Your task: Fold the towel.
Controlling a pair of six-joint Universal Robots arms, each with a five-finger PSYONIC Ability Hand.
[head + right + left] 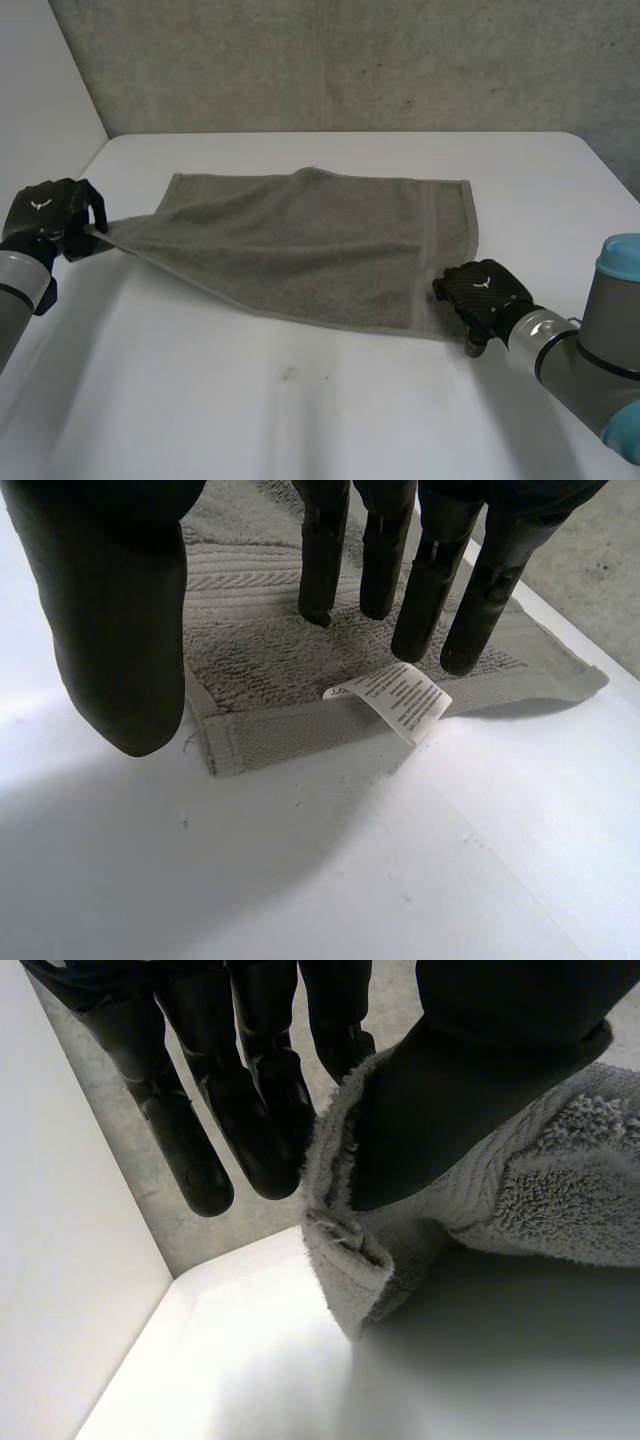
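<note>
A grey towel (310, 250) lies spread across the white table (300, 400), its left near corner drawn out to a point. My left hand (55, 215) holds that corner well above the table. In the left wrist view the thumb of the left hand (450, 1090) presses the towel (540, 1180) against the fingers. My right hand (485, 295) hovers at the towel's near right corner. In the right wrist view the right hand (120, 630) has straight fingers over the towel (270, 650), thumb apart, holding nothing. A white label (400, 700) sticks out of the hem there.
A grey rough wall (350, 60) stands behind the table's far edge, and a white wall (40, 80) is at the left. Bare table runs along the front, between the towel and me.
</note>
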